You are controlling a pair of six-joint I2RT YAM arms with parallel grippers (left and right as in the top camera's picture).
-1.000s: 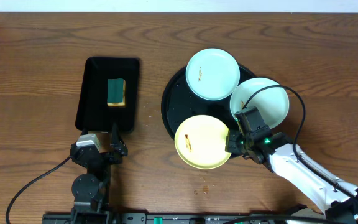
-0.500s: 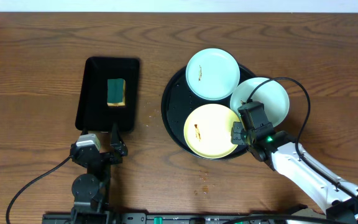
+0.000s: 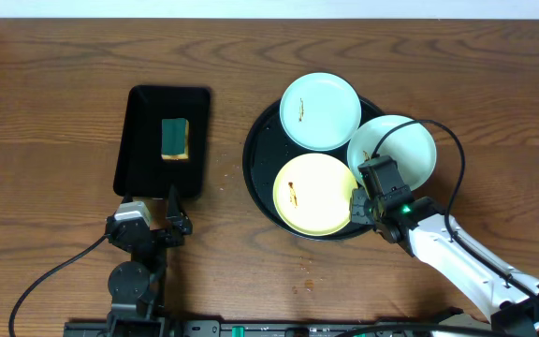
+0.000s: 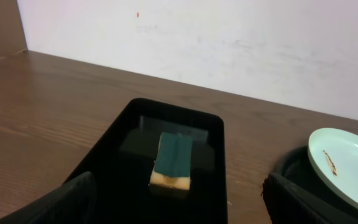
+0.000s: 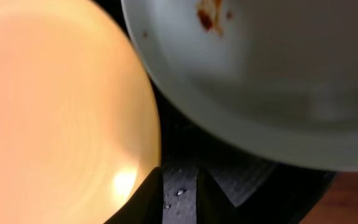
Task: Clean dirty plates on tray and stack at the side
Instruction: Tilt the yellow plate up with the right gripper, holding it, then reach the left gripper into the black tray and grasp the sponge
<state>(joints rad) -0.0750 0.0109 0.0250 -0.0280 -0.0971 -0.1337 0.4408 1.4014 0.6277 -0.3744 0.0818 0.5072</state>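
The round black tray point(image 3: 262, 150) holds all three plates. One mint plate point(image 3: 326, 108) lies at its back and also shows in the left wrist view point(image 4: 347, 158). The second mint plate point(image 3: 402, 152) overhangs the tray's right rim, and its brown smudge shows in the right wrist view point(image 5: 260, 74). The yellow plate point(image 3: 312, 192) lies flat at the tray's front. My right gripper point(image 3: 360, 202) sits at the yellow plate's right rim point(image 5: 55, 112), its jaws close together point(image 5: 180, 190) with nothing between them. My left gripper point(image 3: 150, 210) is open and empty near the table's front.
A rectangular black tray point(image 3: 138, 103) on the left holds a green-and-yellow sponge point(image 3: 175, 139), seen straight ahead in the left wrist view point(image 4: 173, 160). Small brown crumbs point(image 3: 303, 266) lie on the wood in front of the round tray.
The yellow plate, which hung over the tray's front edge at my right gripper, has moved back and now lies flat on the tray. My right gripper shifted slightly back. The left arm is still.
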